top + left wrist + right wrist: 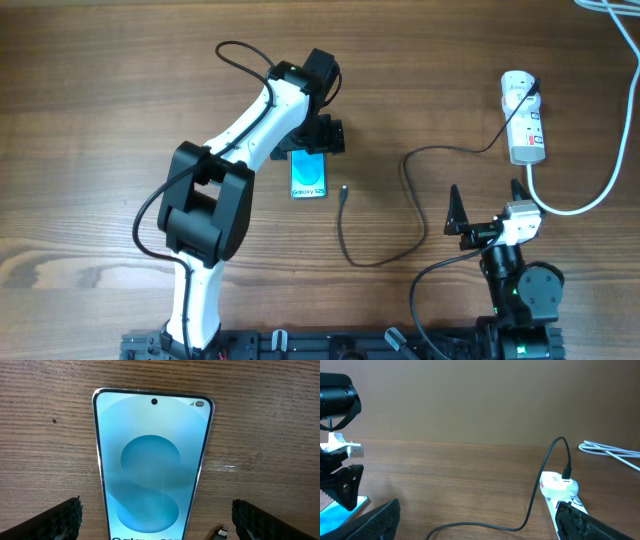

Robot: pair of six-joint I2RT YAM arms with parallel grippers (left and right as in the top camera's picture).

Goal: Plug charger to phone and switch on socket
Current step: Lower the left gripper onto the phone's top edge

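The phone lies flat on the table with its turquoise screen up; it fills the left wrist view. My left gripper hovers over its far end, open, with a finger on each side of it. The charger cable runs from the socket in a loop; its plug tip lies just right of the phone and shows in the left wrist view. My right gripper is open and empty near the front right, close to the socket and cable.
A thick white cord curves from the socket's near end to the table's right edge and back corner. The left arm's white links stretch across the left middle. The right arm's base sits at the front right.
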